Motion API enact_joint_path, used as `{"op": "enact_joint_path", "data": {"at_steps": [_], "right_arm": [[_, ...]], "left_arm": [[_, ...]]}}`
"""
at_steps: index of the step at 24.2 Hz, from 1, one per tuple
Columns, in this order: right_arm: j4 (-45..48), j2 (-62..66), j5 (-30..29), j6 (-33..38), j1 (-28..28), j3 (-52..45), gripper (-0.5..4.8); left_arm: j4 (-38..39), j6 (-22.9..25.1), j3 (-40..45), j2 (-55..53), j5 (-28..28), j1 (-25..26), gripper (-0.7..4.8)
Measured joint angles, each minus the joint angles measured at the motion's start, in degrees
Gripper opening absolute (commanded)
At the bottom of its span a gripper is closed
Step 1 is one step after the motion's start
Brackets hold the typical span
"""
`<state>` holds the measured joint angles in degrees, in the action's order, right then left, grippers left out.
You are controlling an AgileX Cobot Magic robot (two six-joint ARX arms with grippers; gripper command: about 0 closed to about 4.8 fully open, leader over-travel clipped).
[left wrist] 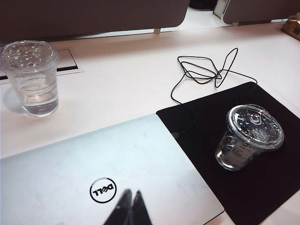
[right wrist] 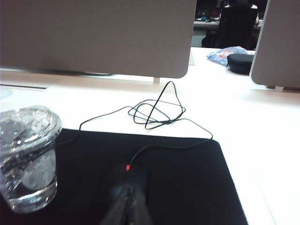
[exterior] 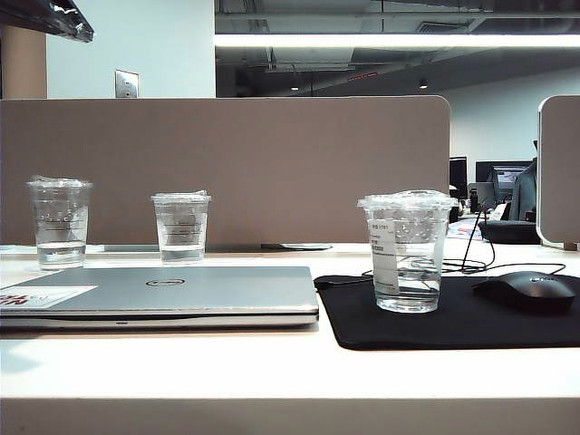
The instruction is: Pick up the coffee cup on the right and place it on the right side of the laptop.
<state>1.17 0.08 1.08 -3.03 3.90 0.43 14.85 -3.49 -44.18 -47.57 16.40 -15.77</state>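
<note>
- Coffee cup (right wrist: pixel 27 157) stood upright on mouse pad (right wrist: pixel 187 187), just beside laptop (left wrist: pixel 70 173).
- Right gripper (right wrist: pixel 127 206) pressed together, empty, nearer; cup off to its side (mouse (right wrist: pixel 131 176) ahead).
- Left gripper (left wrist: pixel 129 208) closed, over the laptop.

Little of the robot shows: the left gripper (left wrist: pixel 130 206) appears in its wrist view as two slim, dark, tapering fingers (left wrist: pixel 123 208) with smooth matte faces. The right gripper (right wrist: pixel 127 204) looks alike in its own view, dark grey and blurred, narrowing towards the tips
</note>
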Motion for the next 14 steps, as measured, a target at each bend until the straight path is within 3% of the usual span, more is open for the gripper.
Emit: {"op": "enact_joint_path", "data": {"at_steps": [14], "right_arm": [[4.9, 0.0, -1.2, 6.2, -3.8, 0.0, 0.10]], "left_arm": [[0.0, 0.0, 0.0, 0.0, 0.0, 0.0, -0.05]]}}
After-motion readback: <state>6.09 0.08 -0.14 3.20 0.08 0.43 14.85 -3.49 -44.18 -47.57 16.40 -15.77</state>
